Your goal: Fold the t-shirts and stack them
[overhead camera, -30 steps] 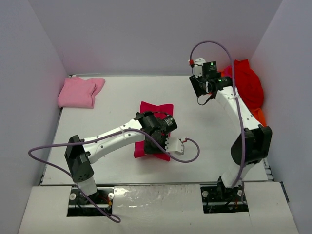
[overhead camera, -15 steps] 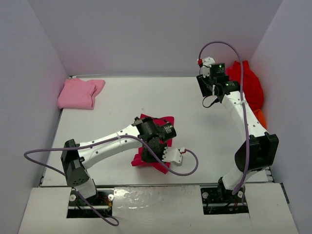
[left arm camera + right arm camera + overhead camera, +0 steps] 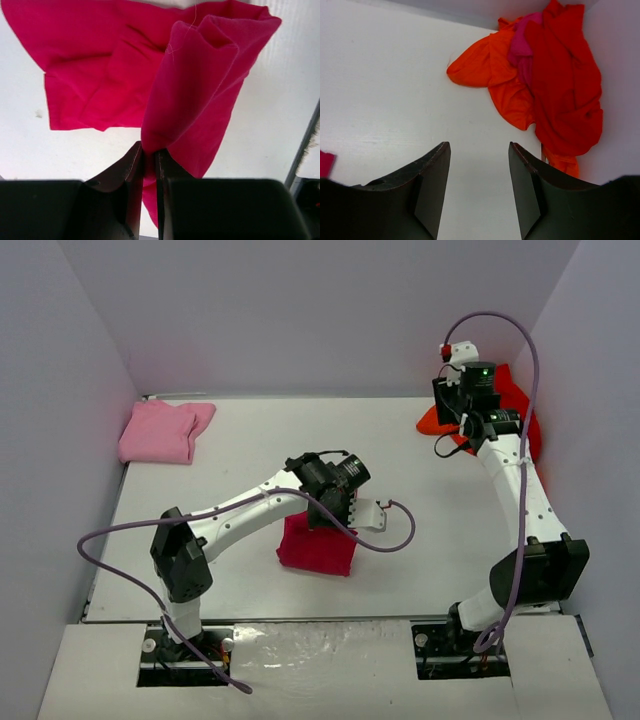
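The left pincer is clamped shut on a pinched fold of the crimson-magenta shirt. The fold is drawn up between the two dark fingers, and a rolled, tube-like edge is seen rising toward 1 o'clock. The rest of that shirt is spread on the white tabletop toward 11 o'clock, creased, with a straight edge on its left side. From above it is seen as a roughly square packet near the middle of the tabletop, toward the near edge, with its far part covered by the left wrist. A loop of purple cable is hung just beside it at 3 o'clock.

The right pincer is held with its jaws apart, and only bare tabletop is seen in the gap. At 1 o'clock from it, a loose heap is piled in the far-right corner against the wall. The orange shirt is spread nearest, the red shirt is draped beside and over it at 3 o'clock, and a patch of magenta cloth is caught between the two. Bare tabletop lies between this pincer and the heap.

The light pink shirt is laid folded in the far-left corner, at 10 o'clock from the left pincer and well apart from it.
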Controlling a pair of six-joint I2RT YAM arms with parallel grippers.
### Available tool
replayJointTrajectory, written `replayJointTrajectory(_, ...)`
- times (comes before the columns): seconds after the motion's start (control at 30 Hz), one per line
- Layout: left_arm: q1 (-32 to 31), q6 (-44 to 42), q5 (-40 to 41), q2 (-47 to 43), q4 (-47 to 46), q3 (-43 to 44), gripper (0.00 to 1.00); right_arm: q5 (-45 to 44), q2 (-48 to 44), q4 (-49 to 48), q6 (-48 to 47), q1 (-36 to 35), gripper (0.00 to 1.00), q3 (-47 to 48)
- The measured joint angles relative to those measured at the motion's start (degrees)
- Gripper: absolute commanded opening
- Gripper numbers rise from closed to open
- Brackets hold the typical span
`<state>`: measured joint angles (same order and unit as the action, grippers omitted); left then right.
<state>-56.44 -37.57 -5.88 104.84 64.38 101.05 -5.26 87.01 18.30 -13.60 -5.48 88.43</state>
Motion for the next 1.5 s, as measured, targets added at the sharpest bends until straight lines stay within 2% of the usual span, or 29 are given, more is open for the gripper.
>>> replayJointTrajectory(0.27,3.3,-2.8,1.0,4.4,-5.7,0.6,0.0,-0.5,-6.8,-4.0,2.1,2.1,0.51,-0.1)
replayJointTrajectory(0.77,12.0,-4.8,0.2,15.4,-13.4,7.0,0.0,-0.6,-6.8,-4.3,1.8,2.0,0.51,-0.4)
replayJointTrajectory(0.87,13.1,-4.8,0.3,17.5,-14.7,8.7,0.18,-0.6,-6.8,-4.3,1.8,2.0,0.52,-0.8)
replayJointTrajectory(0.93,13.4,-4.3,0.8,18.6,-15.9,9.1,0.42,-0.6,-6.8,-4.3,1.7,2.0,0.52,-1.0)
replayJointTrajectory(0.97,13.4,-4.1,1.1,19.1,-16.5,9.3,0.5,-0.6,-6.8,-4.3,1.6,2.0,0.52,-1.1)
replayJointTrajectory(1.03,13.5,-3.4,1.7,20.0,-17.6,9.6,0.58,-0.6,-6.8,-4.3,1.6,2.0,0.52,-1.3)
replayJointTrajectory(1.13,13.8,-1.5,2.3,20.6,-19.2,10.6,0.64,-0.7,-6.8,-4.3,1.5,2.0,0.52,-1.6)
replayJointTrajectory(1.27,15.4,2.7,3.3,20.8,-22.1,13.4,0.65,-0.8,-6.9,-4.3,1.4,2.0,0.56,-1.7)
replayJointTrajectory(1.47,21.3,11.3,4.8,18.5,-24.2,15.8,0.65,-0.9,-7.0,-4.3,1.4,2.0,0.61,-1.9)
replayJointTrajectory(1.5,22.7,12.6,4.5,17.5,-23.7,15.7,0.68,-0.9,-7.1,-4.3,1.4,2.0,0.64,-2.0)
